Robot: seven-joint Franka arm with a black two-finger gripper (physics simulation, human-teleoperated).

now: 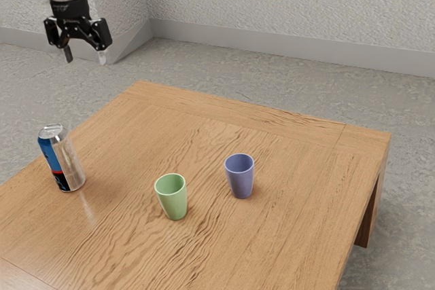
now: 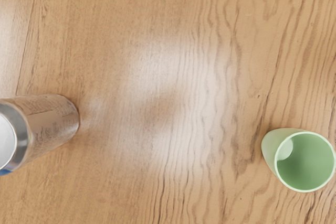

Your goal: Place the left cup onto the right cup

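Silver can [image 2: 38,125] partly cut off, green cup [image 2: 300,159] whole

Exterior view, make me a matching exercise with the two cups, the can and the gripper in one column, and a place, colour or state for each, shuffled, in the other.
Column one
1. green cup
2. purple cup
3. can
4. gripper

Column two
A. open, holding nothing, up in the air
B. silver and blue
C. standing between the can and the other cup
D. farthest toward the exterior view's right

Pairs: 1-C, 2-D, 3-B, 4-A
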